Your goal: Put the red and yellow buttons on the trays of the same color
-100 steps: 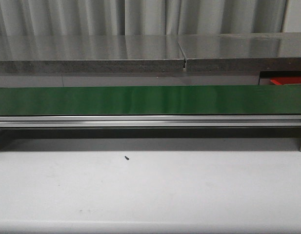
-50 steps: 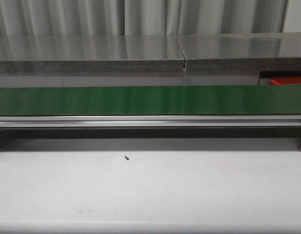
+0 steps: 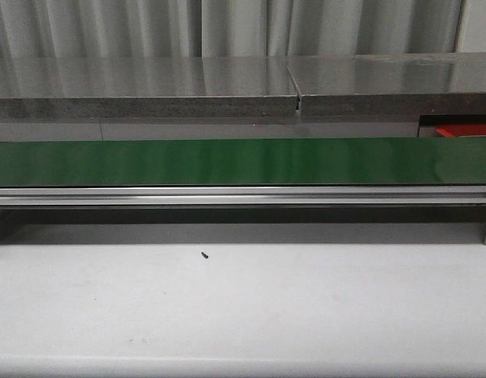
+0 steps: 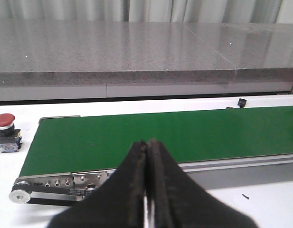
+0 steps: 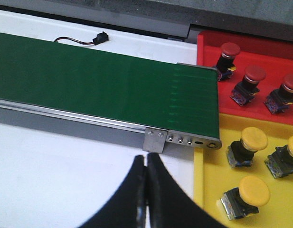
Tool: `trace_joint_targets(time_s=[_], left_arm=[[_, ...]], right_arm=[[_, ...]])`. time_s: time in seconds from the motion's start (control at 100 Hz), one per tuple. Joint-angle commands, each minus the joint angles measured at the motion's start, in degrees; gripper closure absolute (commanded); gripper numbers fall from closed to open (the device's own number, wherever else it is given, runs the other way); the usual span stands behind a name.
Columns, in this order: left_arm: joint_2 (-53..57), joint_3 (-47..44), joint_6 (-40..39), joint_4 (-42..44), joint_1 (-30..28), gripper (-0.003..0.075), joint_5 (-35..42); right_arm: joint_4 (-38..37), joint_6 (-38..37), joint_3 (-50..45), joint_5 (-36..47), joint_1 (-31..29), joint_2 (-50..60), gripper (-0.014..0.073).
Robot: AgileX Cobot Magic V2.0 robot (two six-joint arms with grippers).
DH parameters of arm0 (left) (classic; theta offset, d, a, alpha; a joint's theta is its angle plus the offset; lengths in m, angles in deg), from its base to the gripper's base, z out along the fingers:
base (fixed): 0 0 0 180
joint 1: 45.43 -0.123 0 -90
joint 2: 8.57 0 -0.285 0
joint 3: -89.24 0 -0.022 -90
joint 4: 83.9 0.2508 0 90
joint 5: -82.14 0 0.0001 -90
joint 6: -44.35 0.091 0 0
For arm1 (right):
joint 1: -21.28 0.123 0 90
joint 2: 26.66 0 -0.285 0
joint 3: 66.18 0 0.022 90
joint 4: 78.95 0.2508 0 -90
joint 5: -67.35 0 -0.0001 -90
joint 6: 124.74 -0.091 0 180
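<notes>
Resting closed: both end effectors; green belt (image 3: 243,161) bare.

Green belt (image 3: 243,161); red tray (image 5: 260,52), red buttons (image 5: 229,49); yellow tray (image 5: 208,190), yellow buttons (image 5: 254,138); black fingers (image 5: 158,199).

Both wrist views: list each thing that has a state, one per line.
left gripper: shut, empty.
right gripper: shut, empty.
green belt: bare, nothing riding on it.
red tray: holds three red buttons.
yellow tray: holds three yellow buttons.
lone red button: upright, beside the belt's end, not on a tray.
</notes>
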Motion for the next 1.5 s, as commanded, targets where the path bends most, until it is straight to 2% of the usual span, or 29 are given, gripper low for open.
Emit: trace_joint_targets(time_s=[0.0,0.38,0.47,0.56,0.65,0.85,0.93,1.11,1.33,1.49], left_arm=[[-0.5,1.5,0.2,-1.2,0.4,0.0739,3.8],[-0.5,1.6,0.2,-1.2,0.4,0.0739,3.5],[-1.6,3.1,-2.0,-1.0,0.4,0.0738,2.6],[-4.0,5.6,-2.3,-0.5,0.4,0.0708,1.1],[-7.8,9.1,-2.3,0.5,0.4,0.0598,-0.1],[-18.3,16.8,-3.2,0.5,0.3,0.0232,1.5],[-23.5,20.8,-3.2,0.6,0.3,0.015,2.1],[-35.3,30.4,-6.0,0.3,-2.8,0.0143,1.6],[-51.2,44.2,-10.6,0.0,-14.7,0.0167,-1.3],[-64.1,55.2,-10.6,0.0,-20.8,0.0175,-9.0]], right_arm=[[0.5,0.6,1.4,3.4,0.1,0.0,0.066],[0.5,0.6,1.4,3.4,0.1,0.0,0.066],[0.5,0.6,1.4,3.4,0.1,0.0,0.066],[0.5,0.6,1.4,3.4,0.1,0.0,0.066],[0.5,0.6,1.4,3.4,0.1,0.0,0.066],[0.5,0.6,1.4,3.4,0.1,0.0,0.066],[0.5,0.6,1.4,3.4,0.1,0.0,0.066],[0.5,0.6,1.4,3.4,0.1,0.0,0.066],[0.5,0.6,1.4,3.4,0.1,0.0,0.066],[0.5,0.6,1.4,3.4,0.1,0.0,0.066]])
